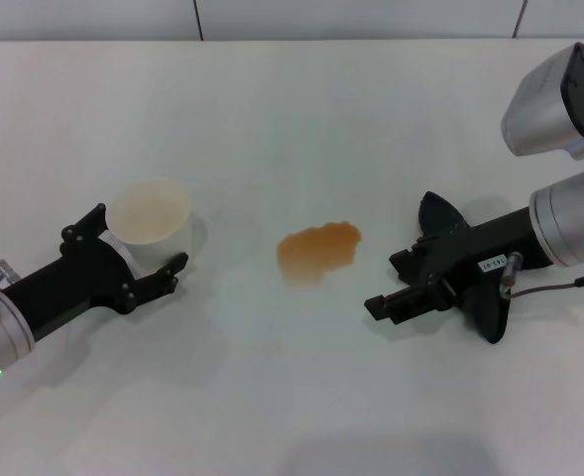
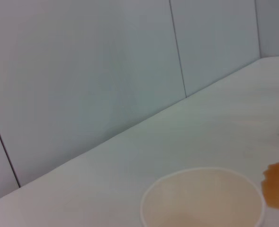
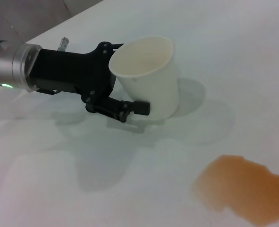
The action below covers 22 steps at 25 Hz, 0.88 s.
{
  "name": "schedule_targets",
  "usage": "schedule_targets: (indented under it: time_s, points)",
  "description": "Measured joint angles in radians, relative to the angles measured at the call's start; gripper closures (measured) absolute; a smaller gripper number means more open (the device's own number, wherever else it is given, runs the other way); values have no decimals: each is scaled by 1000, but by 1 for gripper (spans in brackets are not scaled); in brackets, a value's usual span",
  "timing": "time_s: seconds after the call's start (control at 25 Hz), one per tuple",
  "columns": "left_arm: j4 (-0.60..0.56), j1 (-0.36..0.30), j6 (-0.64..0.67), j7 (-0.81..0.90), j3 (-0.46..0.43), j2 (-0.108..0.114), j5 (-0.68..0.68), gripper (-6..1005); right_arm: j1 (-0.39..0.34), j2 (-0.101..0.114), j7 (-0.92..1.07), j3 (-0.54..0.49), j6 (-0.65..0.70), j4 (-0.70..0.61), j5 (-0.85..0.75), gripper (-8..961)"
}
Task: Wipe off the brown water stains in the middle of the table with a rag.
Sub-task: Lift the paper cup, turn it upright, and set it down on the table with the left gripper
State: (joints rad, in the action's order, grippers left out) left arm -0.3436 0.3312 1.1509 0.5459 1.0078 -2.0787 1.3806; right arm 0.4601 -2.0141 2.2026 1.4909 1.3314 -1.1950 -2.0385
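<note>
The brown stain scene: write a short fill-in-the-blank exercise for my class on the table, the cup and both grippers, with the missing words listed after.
1. The brown water stains lie on the white table between the two ____.
2. The left gripper has its fingers around a white ____.
3. The right gripper is ____.
4. The white cup stands ____ beside the stain.

Missing words: grippers; cup; open; upright

White paper cup (image 1: pixel 151 210) seen upright at left of scene; tan interior noted, no contents seen. Its soft shadow is cast beside it. Pale panelled wall (image 2: pixel 106 66) observed behind, divided by dark vertical seams.
</note>
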Motion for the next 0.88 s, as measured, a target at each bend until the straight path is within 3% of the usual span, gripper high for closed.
schedule_targets:
  time_s: [0.88]
  points:
    - [3, -19, -7, 9, 0, 0, 0, 107, 5, 0, 0, 0, -2, 4, 0, 163]
